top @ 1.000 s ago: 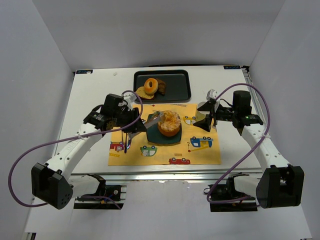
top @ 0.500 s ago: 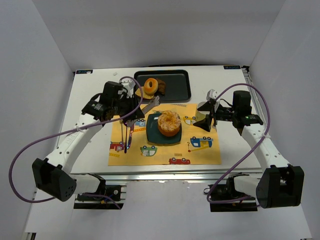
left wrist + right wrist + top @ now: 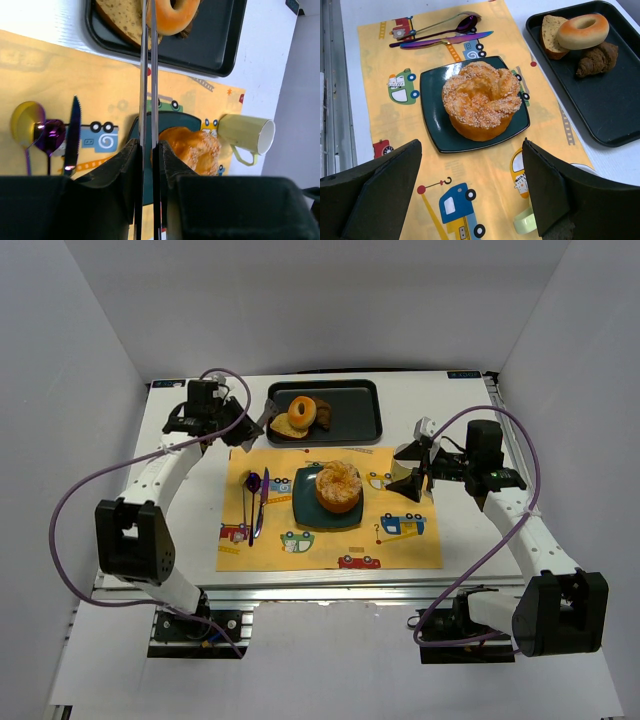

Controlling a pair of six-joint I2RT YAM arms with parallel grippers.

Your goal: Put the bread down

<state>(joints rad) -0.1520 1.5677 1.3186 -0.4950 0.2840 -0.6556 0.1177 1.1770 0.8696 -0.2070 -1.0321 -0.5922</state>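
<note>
With the bun (image 3: 481, 100) on the plate (image 3: 432, 100) and the doughnut (image 3: 175, 12) in the tray (image 3: 220, 45) dead ahead of the left hand (image 3: 148, 152), clenched on tongs (image 3: 147, 75) aimed lengthwise at it, well apart from the released right hand (image 3: 412, 472), go left.

Setting around the meal: mat, plate, cutlery, mug and tray on a white counter (image 3: 180, 470).

A yellow placemat (image 3: 420, 550) printed with cartoon vehicles lies at the counter's near middle, with a dark square plate (image 3: 432, 105) at its centre. Left of the plate, a knife (image 3: 73, 130) lies closest, then a purple spoon (image 3: 50, 136) and a gold spoon (image 3: 25, 122) (their bowls overlap). A pale green mug (image 3: 247, 137) sits by the mat's far right corner. Beyond the mat, a black tray (image 3: 600, 100) holds a toast slice (image 3: 549, 31) at its left and a dark croissant (image 3: 597, 59) further right.
</note>
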